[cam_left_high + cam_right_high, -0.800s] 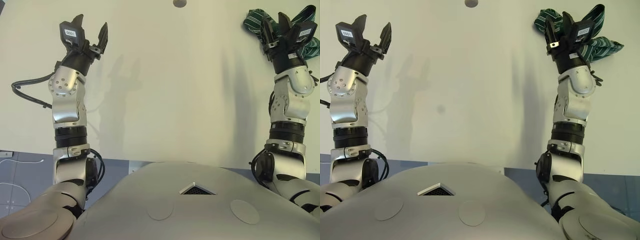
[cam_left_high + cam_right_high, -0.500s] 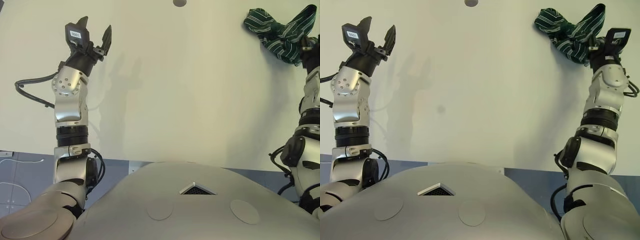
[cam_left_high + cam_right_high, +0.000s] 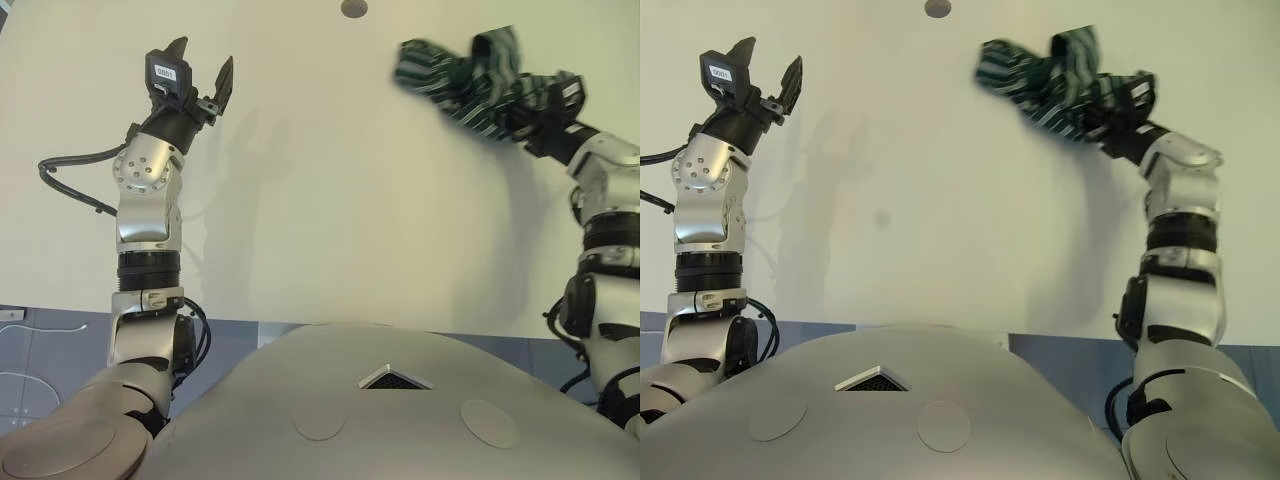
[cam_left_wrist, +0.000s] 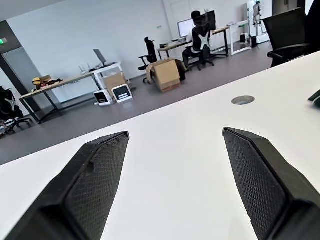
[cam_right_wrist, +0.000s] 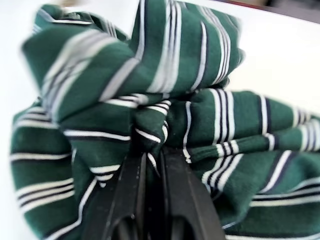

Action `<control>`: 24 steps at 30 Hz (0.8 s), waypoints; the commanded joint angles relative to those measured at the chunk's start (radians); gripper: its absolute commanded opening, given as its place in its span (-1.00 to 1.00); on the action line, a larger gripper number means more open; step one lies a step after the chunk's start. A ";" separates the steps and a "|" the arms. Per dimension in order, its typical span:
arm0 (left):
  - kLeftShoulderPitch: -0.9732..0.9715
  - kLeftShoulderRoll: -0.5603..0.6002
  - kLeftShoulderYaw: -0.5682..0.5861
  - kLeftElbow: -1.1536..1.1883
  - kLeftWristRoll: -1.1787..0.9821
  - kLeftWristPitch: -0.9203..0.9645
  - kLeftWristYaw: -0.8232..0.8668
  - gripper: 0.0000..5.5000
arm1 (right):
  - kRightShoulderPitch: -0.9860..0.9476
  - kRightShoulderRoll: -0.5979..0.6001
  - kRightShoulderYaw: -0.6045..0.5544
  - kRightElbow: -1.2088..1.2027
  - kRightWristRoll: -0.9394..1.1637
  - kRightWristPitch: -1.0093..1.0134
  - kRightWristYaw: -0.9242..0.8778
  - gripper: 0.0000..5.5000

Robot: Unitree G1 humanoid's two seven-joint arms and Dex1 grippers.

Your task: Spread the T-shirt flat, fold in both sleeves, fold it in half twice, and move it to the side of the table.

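T-shirt (image 3: 455,75) bunched in the right gripper (image 3: 528,108), whose fingers (image 5: 130,190) pinch one fold; left gripper (image 3: 200,72), fingers spread, well apart from the T-shirt; so thin a pinch could slip.

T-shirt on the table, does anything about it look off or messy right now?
Yes. The T-shirt is a crumpled wad rather than flat, its striped folds bunched around the right gripper, which is shut on a pinch of cloth over the far right part of the table. The left gripper is open and empty.
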 commanded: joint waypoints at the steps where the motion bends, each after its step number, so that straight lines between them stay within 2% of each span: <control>1: -0.040 0.010 -0.008 -0.013 -0.003 0.018 -0.025 0.25 | 0.140 0.033 0.098 -0.233 0.005 0.064 0.030 -0.93; 6: -0.029 0.007 -0.002 -0.025 -0.002 0.022 -0.025 0.25 | 0.117 0.032 0.071 -0.207 -0.039 0.060 -0.118 -0.93; 8: -0.028 0.007 0.000 -0.027 -0.004 0.024 -0.025 0.25 | 0.122 0.030 0.059 -0.206 -0.030 0.051 -0.126 -0.93; 9: -0.031 0.007 -0.002 -0.025 -0.007 0.025 -0.030 0.25 | 0.126 0.034 0.054 -0.225 -0.011 0.049 -0.113 -0.79; 11: -0.026 0.008 -0.008 -0.036 -0.025 0.036 -0.057 0.25 | 0.134 0.055 0.037 -0.314 0.072 0.065 -0.062 -0.66; 13: -0.010 0.012 -0.023 -0.056 -0.040 0.051 -0.094 0.38 | 0.132 0.071 0.013 -0.384 0.139 0.092 -0.048 -0.49; 18: 0.053 0.054 -0.117 -0.115 -0.001 0.092 -0.196 0.71 | 0.110 0.065 -0.113 -0.411 0.186 0.094 -0.147 -0.13; 20: 0.080 0.064 -0.185 -0.141 0.028 0.104 -0.234 0.72 | 0.130 0.059 -0.094 -0.461 0.182 0.099 -0.138 -0.01; 24: 0.083 0.032 -0.299 -0.157 0.057 0.131 -0.273 0.72 | 0.121 0.086 0.010 -0.495 0.141 0.122 -0.132 -0.01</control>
